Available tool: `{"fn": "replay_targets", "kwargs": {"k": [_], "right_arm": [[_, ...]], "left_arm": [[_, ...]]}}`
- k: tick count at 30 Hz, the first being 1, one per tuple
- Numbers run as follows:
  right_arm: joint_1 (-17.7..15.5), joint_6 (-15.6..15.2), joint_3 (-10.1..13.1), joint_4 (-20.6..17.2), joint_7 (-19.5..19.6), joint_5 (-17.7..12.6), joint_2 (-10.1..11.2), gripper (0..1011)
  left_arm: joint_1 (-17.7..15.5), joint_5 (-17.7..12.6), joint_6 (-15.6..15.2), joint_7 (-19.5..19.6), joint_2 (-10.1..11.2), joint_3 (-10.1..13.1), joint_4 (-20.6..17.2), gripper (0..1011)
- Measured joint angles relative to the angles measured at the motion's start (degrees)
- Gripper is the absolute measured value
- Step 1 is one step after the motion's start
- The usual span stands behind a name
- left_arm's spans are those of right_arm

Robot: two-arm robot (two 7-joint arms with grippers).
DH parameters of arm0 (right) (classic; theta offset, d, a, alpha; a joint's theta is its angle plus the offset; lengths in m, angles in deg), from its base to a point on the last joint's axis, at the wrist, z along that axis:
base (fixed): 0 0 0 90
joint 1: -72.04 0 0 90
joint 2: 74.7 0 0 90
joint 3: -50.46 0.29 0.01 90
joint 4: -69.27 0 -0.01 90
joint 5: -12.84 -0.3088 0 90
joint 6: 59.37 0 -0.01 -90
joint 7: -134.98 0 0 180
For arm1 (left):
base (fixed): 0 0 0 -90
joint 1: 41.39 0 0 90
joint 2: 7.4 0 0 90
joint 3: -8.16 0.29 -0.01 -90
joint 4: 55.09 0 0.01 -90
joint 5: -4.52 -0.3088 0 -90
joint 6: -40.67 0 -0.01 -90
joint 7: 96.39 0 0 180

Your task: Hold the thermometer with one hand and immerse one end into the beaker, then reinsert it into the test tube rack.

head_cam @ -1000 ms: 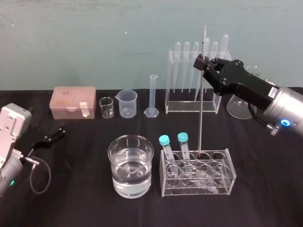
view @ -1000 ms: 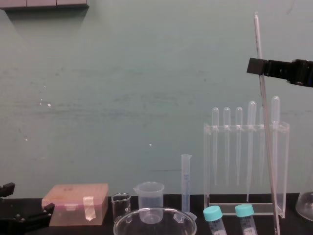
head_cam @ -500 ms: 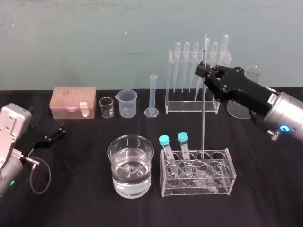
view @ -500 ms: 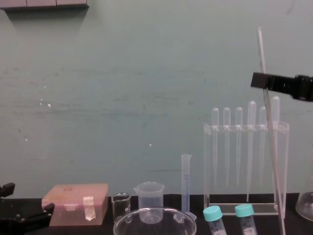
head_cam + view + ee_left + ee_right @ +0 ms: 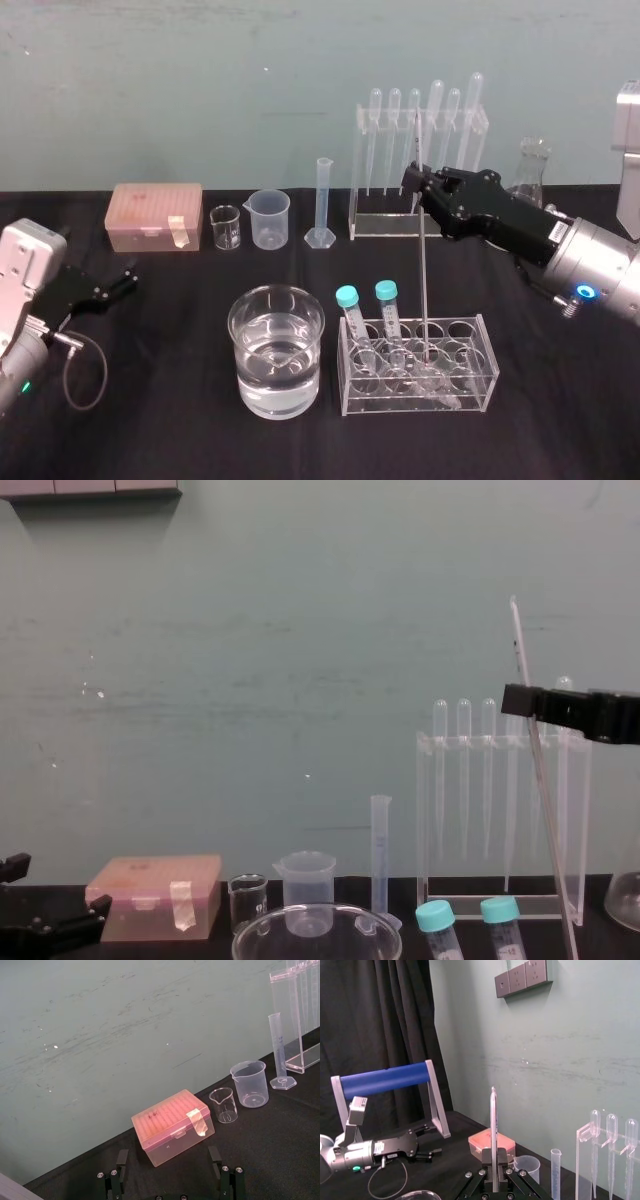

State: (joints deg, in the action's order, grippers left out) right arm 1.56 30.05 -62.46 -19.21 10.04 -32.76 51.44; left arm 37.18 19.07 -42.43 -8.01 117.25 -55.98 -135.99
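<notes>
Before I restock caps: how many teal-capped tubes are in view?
2, both in the low rack's left end, right of the beaker: left tube nearest the beaker, right tube beside it. None seems hidden.

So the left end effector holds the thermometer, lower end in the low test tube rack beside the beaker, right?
No: the head view shows the right end effector gripping the thermometer. Its lower end is in the low test tube rack beside the beaker; the left end effector is parked.
</notes>
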Motion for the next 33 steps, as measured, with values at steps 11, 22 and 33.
{"fn": "replay_targets", "kwargs": {"k": [11, 22, 33], "right_arm": [[-0.1, -0.4, -0.4, 0.8, -0.3, 0.9, -0.4, 58], [0.0, -0.3, -0.6, 0.8, -0.3, 1.5, -0.5, 58], [0.0, -0.3, -0.5, 0.8, -0.3, 1.4, -0.5, 210]], "left_arm": [[0.0, 0.0, 0.0, 0.0, 0.0, 0.0, 0.0, 1008], [0.0, 0.0, 0.0, 0.0, 0.0, 0.0, 0.0, 1008], [0.0, 0.0, 0.0, 0.0, 0.0, 0.0, 0.0, 1008]]}}
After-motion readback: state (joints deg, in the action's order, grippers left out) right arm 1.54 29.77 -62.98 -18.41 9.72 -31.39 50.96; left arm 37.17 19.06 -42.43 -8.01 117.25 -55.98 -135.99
